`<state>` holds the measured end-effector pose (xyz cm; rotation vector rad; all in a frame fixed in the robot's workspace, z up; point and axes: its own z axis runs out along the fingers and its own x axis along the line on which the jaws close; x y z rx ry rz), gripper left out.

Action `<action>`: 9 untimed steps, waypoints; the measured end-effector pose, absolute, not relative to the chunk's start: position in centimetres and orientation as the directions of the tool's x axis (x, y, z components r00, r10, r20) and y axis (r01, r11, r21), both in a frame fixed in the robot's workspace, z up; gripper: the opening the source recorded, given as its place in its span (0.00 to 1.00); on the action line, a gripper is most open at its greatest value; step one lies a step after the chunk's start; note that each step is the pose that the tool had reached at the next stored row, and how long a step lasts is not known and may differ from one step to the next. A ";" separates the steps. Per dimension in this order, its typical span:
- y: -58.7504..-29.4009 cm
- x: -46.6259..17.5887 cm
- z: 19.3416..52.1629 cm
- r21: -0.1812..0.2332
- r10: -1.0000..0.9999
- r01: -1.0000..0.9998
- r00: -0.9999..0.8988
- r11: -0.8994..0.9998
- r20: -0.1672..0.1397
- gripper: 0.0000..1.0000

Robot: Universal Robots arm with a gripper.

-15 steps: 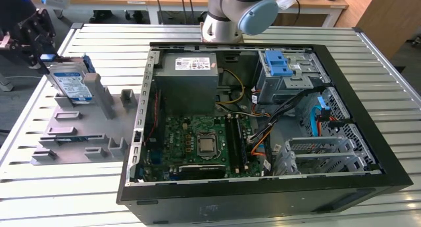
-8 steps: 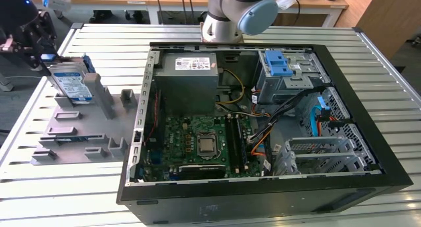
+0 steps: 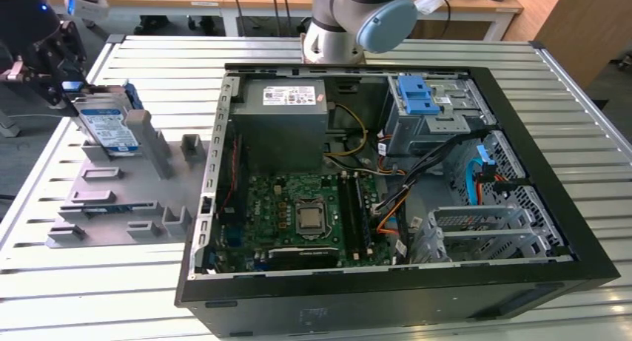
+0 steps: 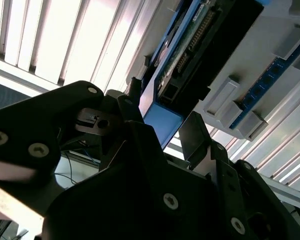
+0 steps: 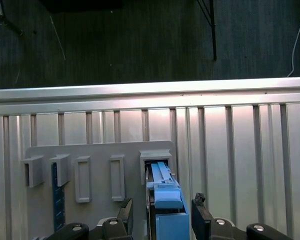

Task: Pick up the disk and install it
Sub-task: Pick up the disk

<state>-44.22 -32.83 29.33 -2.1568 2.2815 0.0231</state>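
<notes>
- The gripper (image 5: 162, 202) hung with its fingers (image 5: 126, 215) spread to either side of the disk's (image 5: 165, 192) blue carrier end; a gap showed on both sides in both wrist views, so nothing was pinched.
- The disk stood on edge in a raised slot (image 5: 157, 156) of the grey fixture plate (image 3: 118, 200), label side facing the exterior camera, at about ten o'clock in the exterior view.
- The open computer case (image 3: 553, 208) lay near the plate towards three o'clock, its blue drive-cage latch (image 3: 419, 97) at about one o'clock, all on the slatted metal table (image 3: 573, 89).
- The step in hand looked to be the grasp. It would go best with the fingers centred on the carrier's flat sides, low enough for a full hold and square to the disk, so that closing does not twist it against the slot walls.
- A skewed or shallow grip risked the disk binding in the slot or slipping.
</notes>
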 end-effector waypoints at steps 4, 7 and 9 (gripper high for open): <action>-32.8 -44.2 29.2 0.009 -0.998 -0.998 -0.056 0.056 -0.012 0.58; -32.8 -44.2 29.2 0.009 -0.998 -0.998 -0.056 0.056 -0.012 0.56; -32.8 -44.2 29.1 0.009 -0.998 -0.998 -0.056 0.056 -0.012 0.50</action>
